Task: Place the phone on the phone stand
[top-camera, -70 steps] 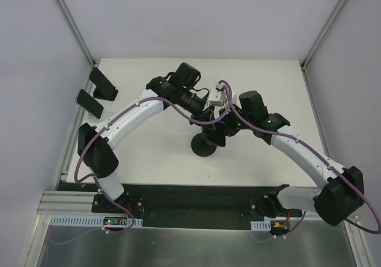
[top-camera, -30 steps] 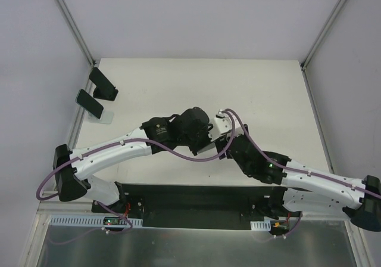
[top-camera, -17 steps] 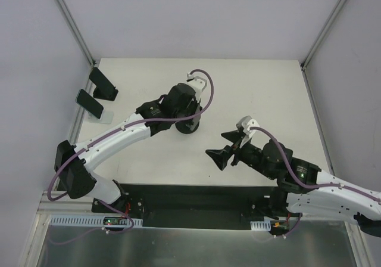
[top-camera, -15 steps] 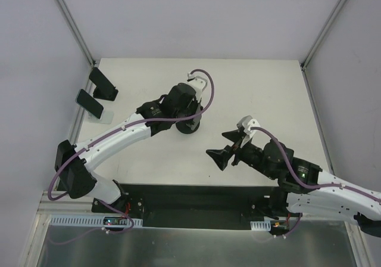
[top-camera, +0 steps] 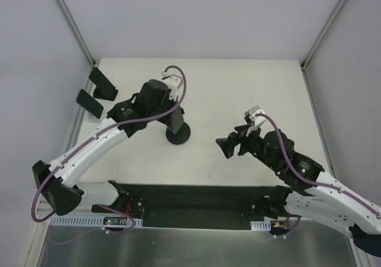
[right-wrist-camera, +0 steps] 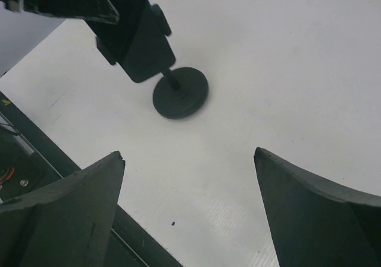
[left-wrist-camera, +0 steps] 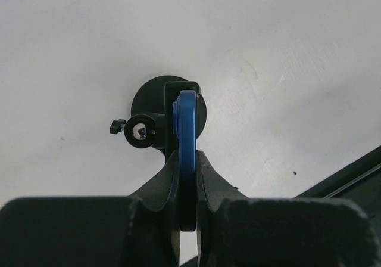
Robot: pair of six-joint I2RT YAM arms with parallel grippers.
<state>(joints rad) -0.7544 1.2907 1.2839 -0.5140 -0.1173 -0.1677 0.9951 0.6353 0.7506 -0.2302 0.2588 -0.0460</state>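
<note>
**Phone at the stand, not yet let go**

We judge the task nearly done. The left gripper (left-wrist-camera: 187, 158) pinches the blue phone (left-wrist-camera: 187, 121) edge-on, upright against the back plate of the phone stand (left-wrist-camera: 147, 100), above its round base. Only setting the stand down and letting go are left. The right gripper (right-wrist-camera: 189, 154) hangs spread wide and empty, well apart. Only the left wrist view shows the phone's blue edge. The top view hides it under the wrist, and the right wrist view shows the stand's stem.

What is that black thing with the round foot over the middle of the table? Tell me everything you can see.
It is the phone stand: matte black, plastic-looking, with a flat round base held up above the white table, a thin stem, a joint with a small knob, and an upright holder plate. The blue-edged phone, pinched in the left gripper, sits against that plate.
</note>
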